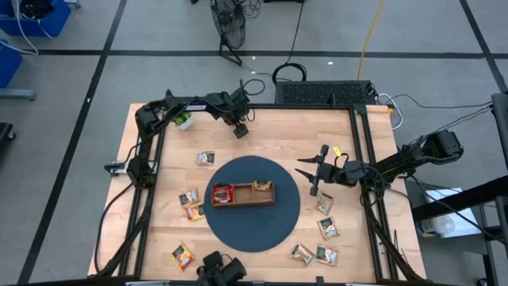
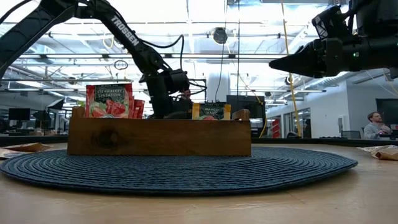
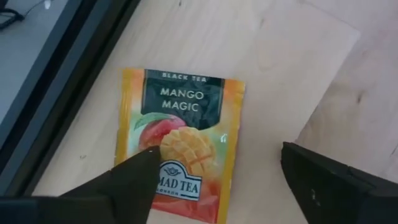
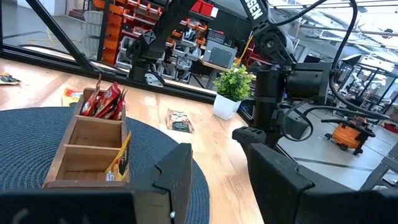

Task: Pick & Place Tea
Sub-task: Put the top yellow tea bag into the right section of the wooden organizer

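Note:
An orange Mango Magic tea sachet [image 3: 183,124] lies flat on the wood near the table's far edge. My left gripper [image 3: 217,155] is open and points down over it; in the high view this gripper [image 1: 240,131] hides the sachet. The wooden tray [image 1: 242,203] sits on a round dark mat [image 1: 278,226]. Red sachets [image 2: 109,101] stand in one end compartment and an orange one [image 2: 211,111] in the other. My right gripper [image 1: 308,178] hovers open and level to the right of the tray, with nothing between its fingers. My left gripper comes at the sachet from above. One finger [image 3: 124,186] overlaps the sachet's near corner [image 3: 163,177] in the wrist view, and the other stands off to the side over bare wood. I cannot tell whether either finger touches the sachet.
Loose sachets lie around the mat on the left [image 1: 205,158] [image 1: 188,197] [image 1: 183,256] and on the right [image 1: 325,202] [image 1: 326,255]. A small potted plant [image 1: 184,121] stands at the far left corner. A black frame rail [image 3: 62,93] runs close beside the orange sachet.

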Tool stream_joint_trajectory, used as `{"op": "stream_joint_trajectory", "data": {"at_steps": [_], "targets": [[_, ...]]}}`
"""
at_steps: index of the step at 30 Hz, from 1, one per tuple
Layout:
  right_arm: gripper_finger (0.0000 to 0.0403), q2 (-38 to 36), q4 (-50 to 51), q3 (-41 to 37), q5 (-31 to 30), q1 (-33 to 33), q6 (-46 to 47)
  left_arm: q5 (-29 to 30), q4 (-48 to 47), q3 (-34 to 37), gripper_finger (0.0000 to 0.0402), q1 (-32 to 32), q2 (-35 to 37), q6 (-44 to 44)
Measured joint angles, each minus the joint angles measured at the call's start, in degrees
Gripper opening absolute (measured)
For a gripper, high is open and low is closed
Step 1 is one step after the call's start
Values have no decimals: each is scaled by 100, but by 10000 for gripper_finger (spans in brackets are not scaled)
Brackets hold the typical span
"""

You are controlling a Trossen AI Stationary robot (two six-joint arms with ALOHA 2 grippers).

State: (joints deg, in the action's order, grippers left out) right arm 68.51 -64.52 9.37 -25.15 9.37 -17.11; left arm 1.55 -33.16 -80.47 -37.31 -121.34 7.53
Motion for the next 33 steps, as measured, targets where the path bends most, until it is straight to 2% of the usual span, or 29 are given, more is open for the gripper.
{"op": "stream_joint_trajectory", "data": {"at_steps": [4,7,11,15,16,20,24,27,31,33], "targets": [[139,0,6,0,-2,0,1,153,-109,0,277,12,-4,185],[139,-2,16,0,-2,0,5,231,-342,0,226,12,7,158],[139,0,59,0,-2,0,9,320,-818,0,136,10,20,183],[139,0,58,0,-2,0,12,117,-965,0,29,83,22,158],[139,0,56,0,-2,0,12,103,-974,0,15,125,22,157],[139,-1,56,0,-2,0,14,397,-985,1,4,447,20,475],[139,0,56,0,-4,0,109,1672,-1148,58,3,1079,189,803],[139,0,57,0,-12,0,125,2374,-1314,99,2,1638,440,995],[139,0,83,0,-13,0,143,2695,-1140,50,2,2234,893,1149],[139,0,95,0,-13,0,143,2795,-1197,59,8,2325,1003,1050]]}}
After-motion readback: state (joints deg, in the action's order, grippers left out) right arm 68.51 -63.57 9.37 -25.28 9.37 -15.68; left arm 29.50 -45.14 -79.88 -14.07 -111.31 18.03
